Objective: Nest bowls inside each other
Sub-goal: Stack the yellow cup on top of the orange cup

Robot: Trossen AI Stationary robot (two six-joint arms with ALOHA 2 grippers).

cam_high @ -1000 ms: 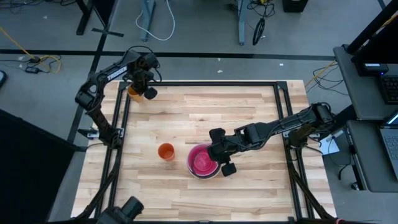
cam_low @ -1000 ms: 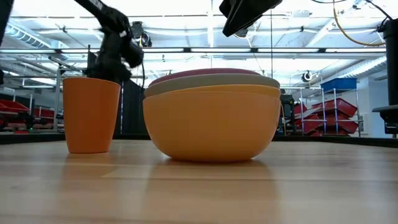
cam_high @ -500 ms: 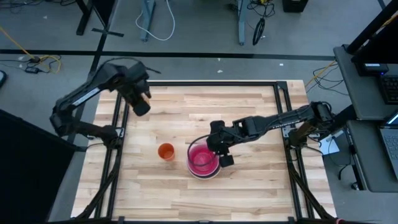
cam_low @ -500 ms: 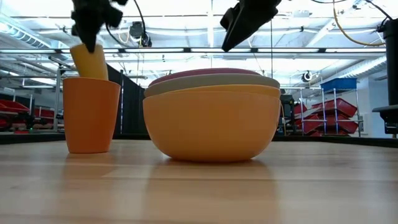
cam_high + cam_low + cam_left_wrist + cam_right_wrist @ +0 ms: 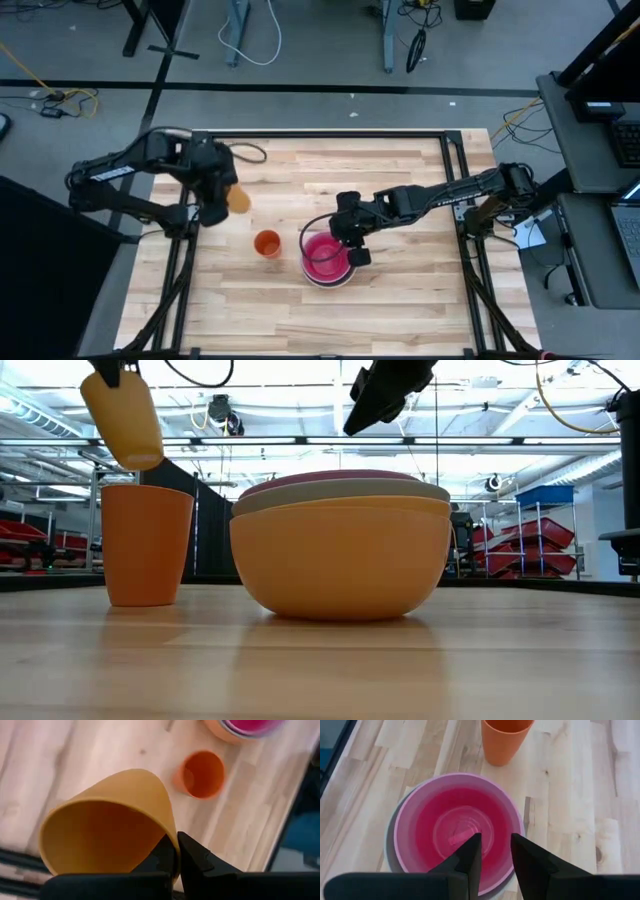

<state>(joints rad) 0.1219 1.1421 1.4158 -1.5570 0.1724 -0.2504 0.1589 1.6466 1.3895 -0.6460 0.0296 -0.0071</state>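
The bowls (image 5: 325,258) sit nested in one stack near the table's middle. The orange bowl (image 5: 340,560) is outermost, with a grey-green and a pale pink rim above it, and the magenta bowl (image 5: 455,827) is innermost. My right gripper (image 5: 492,855) hovers open just above the stack (image 5: 352,243), with nothing between its fingers. An orange cup (image 5: 267,243) stands upright on its base left of the stack. My left gripper (image 5: 226,198) is shut on a yellow-orange cup (image 5: 122,415), high above the table and left of the orange cup. My left gripper pinches the yellow-orange cup's rim (image 5: 171,840), one finger inside the mouth and one outside the wall. The fingers (image 5: 195,857) come steeply from above. The cup hangs below them, lifted clear, mouth uppermost and tilted.
A black frame rail (image 5: 190,200) runs along the table's left edge and another (image 5: 462,190) along the right. Bare wood lies on the far half and along the near edge.
My left gripper has swung from the table's far left corner toward the near edge and the orange cup, rising and rolling as it went. It has carried the yellow-orange cup along, and the cup now hangs higher and tilted. My right gripper has edged slightly toward the far edge over the bowls.
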